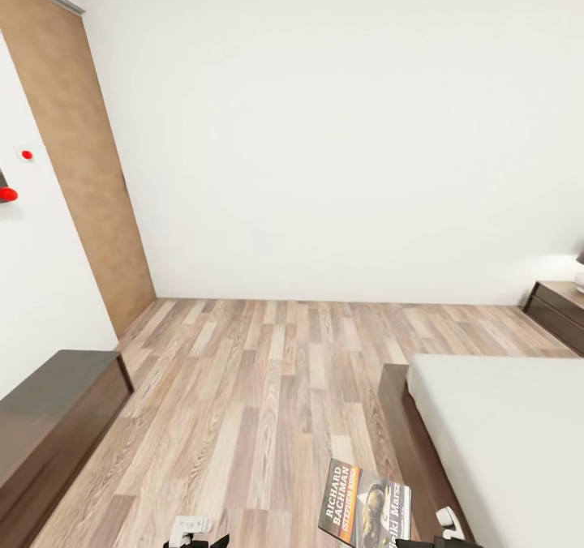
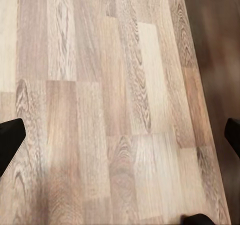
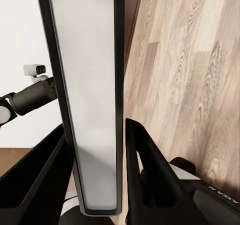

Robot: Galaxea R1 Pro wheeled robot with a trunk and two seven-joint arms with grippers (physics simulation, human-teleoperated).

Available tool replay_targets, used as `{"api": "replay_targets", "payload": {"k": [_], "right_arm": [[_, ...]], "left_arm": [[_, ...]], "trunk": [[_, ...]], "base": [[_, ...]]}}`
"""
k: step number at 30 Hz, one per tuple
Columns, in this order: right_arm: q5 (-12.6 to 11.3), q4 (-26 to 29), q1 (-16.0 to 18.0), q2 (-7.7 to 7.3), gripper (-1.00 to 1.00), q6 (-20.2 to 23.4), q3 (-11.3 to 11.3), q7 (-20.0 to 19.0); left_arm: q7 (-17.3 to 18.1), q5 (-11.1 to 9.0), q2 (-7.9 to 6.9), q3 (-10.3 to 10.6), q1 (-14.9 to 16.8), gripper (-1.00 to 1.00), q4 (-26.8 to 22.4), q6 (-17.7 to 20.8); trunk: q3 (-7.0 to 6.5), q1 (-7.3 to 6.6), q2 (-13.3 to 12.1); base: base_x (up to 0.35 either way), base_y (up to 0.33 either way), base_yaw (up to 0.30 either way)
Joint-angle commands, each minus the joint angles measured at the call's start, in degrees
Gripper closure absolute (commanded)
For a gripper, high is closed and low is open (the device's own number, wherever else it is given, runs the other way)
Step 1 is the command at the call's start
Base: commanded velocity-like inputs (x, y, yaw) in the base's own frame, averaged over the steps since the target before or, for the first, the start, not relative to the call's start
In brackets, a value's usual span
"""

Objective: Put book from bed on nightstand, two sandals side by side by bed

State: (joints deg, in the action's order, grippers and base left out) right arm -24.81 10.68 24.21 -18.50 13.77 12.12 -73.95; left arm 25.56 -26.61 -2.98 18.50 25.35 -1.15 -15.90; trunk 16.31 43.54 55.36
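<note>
Light brown wood-plank floor (image 1: 268,386) is bounded by plain white walls, with the bed (image 1: 503,426) at the right edge of the head view, a nightstand (image 1: 560,309) beyond it, and a long dark bench (image 1: 49,426) at the left. The book (image 1: 363,506) is held upright above the floor beside the bed's near corner, its long axis roughly horizontal and cover facing the head camera, clamped edge-on in the right claw (image 3: 97,150). The left claw (image 2: 120,135) hangs over bare floor, fingers spread apart.

One book (image 1: 364,506). One bed (image 1: 503,426). One nightstand (image 1: 558,311). One long dark bench (image 1: 49,426). One brown door panel (image 1: 81,151). Two red wall markers (image 1: 27,155). Two grippers: left (image 1: 191,525), right (image 1: 448,522).
</note>
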Motion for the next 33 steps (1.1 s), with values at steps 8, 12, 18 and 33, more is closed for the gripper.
{"api": "replay_targets", "payload": {"k": [8, 12, 18, 33], "right_arm": [[-0.7, 0.0, 0.0, -0.04, 1.0, 0.6, 0.3, -0.1], [-0.7, 0.0, 0.0, -0.04, 1.0, 0.6, 0.3, -0.1], [-0.7, 0.0, 0.0, -0.04, 1.0, 0.6, 0.3, -0.1], [-0.7, 0.0, 0.0, -0.04, 1.0, 0.6, 0.3, -0.1]], "left_arm": [[0.2, -0.6, -0.01, 0.5, 0.0, -1.0, 0.1, -0.2], [0.2, -0.5, -0.01, 0.5, 0.0, -1.0, 0.1, -0.2], [0.2, -0.6, -0.01, 0.5, 0.0, -1.0, 0.1, -0.2], [0.2, -0.5, -0.01, 0.5, 0.0, -1.0, 0.1, -0.2]], "trunk": [[0.07, 0.04, 0.0], [0.07, 0.04, 0.0], [0.07, 0.04, 0.0], [0.07, 0.04, 0.0]], "base": [[0.327, 0.0, 0.0], [0.327, 0.0, 0.0], [0.327, 0.0, 0.0], [0.327, 0.0, 0.0]]}}
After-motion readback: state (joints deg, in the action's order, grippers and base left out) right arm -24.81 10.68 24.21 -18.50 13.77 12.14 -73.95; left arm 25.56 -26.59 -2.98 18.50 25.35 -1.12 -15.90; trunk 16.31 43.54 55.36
